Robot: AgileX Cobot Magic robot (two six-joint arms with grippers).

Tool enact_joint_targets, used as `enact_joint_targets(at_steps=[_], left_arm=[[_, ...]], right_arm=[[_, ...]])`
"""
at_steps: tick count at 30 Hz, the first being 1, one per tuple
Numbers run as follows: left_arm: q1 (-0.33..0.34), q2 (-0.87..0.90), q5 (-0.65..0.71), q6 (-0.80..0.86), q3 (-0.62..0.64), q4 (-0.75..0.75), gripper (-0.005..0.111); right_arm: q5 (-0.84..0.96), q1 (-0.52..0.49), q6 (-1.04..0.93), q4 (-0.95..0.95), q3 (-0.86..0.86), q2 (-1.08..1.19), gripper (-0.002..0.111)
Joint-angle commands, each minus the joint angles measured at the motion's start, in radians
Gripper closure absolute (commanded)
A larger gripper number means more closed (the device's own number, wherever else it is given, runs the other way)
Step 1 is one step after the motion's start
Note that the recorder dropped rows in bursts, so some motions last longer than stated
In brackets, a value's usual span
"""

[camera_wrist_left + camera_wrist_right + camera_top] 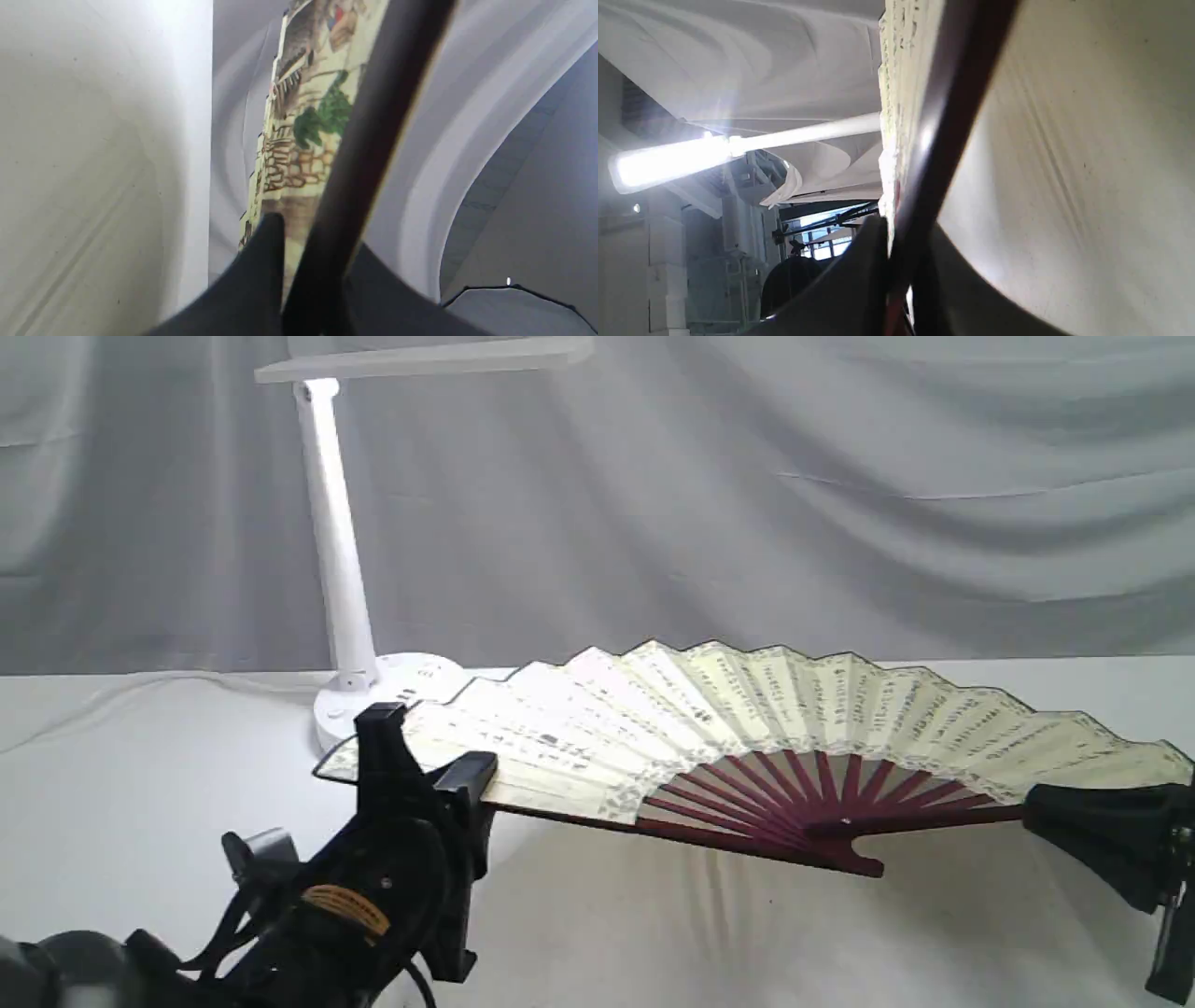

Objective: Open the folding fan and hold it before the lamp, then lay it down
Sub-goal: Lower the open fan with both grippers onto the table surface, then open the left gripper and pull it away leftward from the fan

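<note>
The folding fan is spread wide open, cream leaf with black calligraphy and maroon ribs, held just above the white table. My left gripper is shut on the fan's left guard; in the left wrist view the dark guard runs between its fingers beside a painted leaf. My right gripper is shut on the fan's right guard, seen as a maroon strip in the right wrist view. The lamp stands behind the fan's left end, its round base partly hidden by the leaf. The lit lamp head shows in the right wrist view.
A white cloth covers the table and a grey draped cloth hangs behind. The lamp's flat head reaches rightward high above the fan.
</note>
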Motion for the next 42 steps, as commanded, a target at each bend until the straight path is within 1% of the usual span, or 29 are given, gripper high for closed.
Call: enact_joint_targets(at_steps=[1, 8, 13, 24, 32, 36, 38, 40, 42], left_arm=[[0.005, 0.03, -0.086, -0.063, -0.045, -0.064, 0.107], [0.005, 0.134, -0.086, -0.092, -0.147, -0.015, 0.107], [0.005, 0.196, -0.084, -0.088, -0.213, 0.001, 0.107], [0.005, 0.231, -0.018, -0.076, -0.22, 0.004, 0.105], [0.005, 0.231, 0.039, -0.055, -0.22, 0.015, 0.097], [0.007, 0.231, 0.049, -0.055, -0.22, 0.02, 0.091], [0.007, 0.231, 0.049, -0.055, -0.22, 0.027, 0.086], [0.007, 0.231, 0.049, -0.055, -0.22, 0.027, 0.078], [0.007, 0.231, 0.049, -0.055, -0.22, 0.031, 0.074]], right_arm=[[-0.084, -0.043, -0.044, 0.011, 0.003, 0.002, 0.108], [-0.096, -0.055, -0.052, 0.014, 0.003, 0.004, 0.108], [-0.183, -0.055, -0.062, 0.014, -0.002, 0.004, 0.108], [-0.271, -0.055, -0.101, 0.014, -0.002, 0.004, 0.108], [-0.306, -0.051, -0.115, 0.014, -0.002, 0.006, 0.108], [-0.304, -0.043, -0.143, 0.014, -0.002, 0.015, 0.108], [-0.306, -0.031, -0.145, 0.014, -0.002, 0.025, 0.106], [-0.306, -0.018, -0.145, 0.014, -0.002, 0.038, 0.101], [-0.306, -0.005, -0.149, 0.014, -0.002, 0.051, 0.095]])
